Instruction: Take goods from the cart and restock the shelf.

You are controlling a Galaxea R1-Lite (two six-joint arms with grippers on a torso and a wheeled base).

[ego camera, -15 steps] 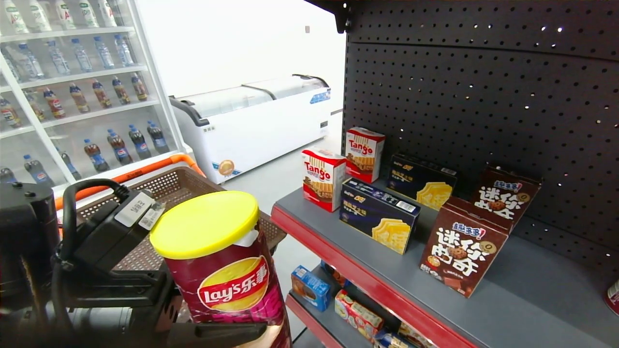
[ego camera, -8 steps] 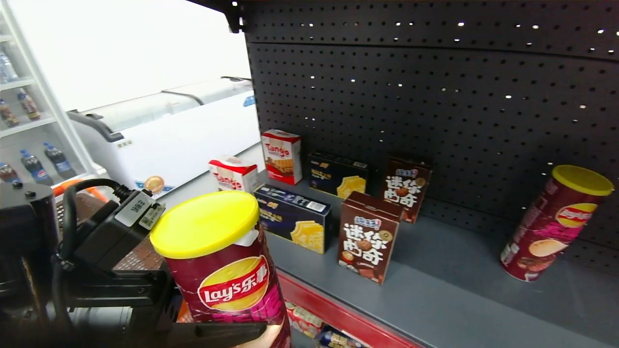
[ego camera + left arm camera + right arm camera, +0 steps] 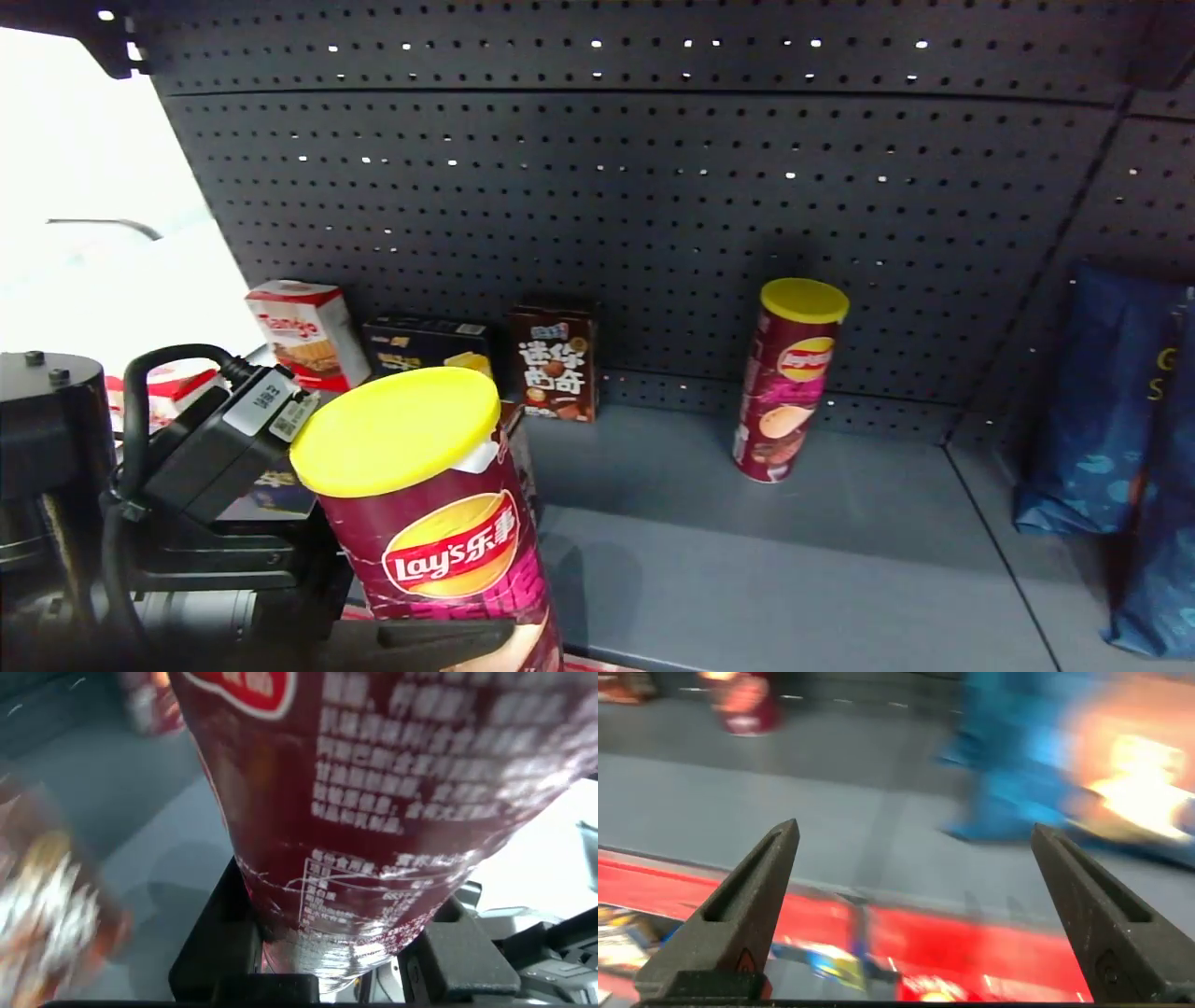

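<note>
My left gripper is shut on a maroon chip can with a yellow lid, held upright at the lower left of the head view, in front of the grey shelf. In the left wrist view the can sits between the black fingers. A second, matching chip can stands upright on the shelf near the pegboard back. My right gripper is open, its two dark fingers spread wide above the shelf's red front edge, with nothing between them.
Boxes of snacks stand at the shelf's left: a red-and-white box, a dark blue box, a brown box. Blue bags fill the shelf's right end. Bare shelf lies between the standing can and the bags.
The head camera has swung right along the shelf: the cart and fridge have left the picture, the standing can and blue bags came in. The held can keeps its place in my left gripper.
</note>
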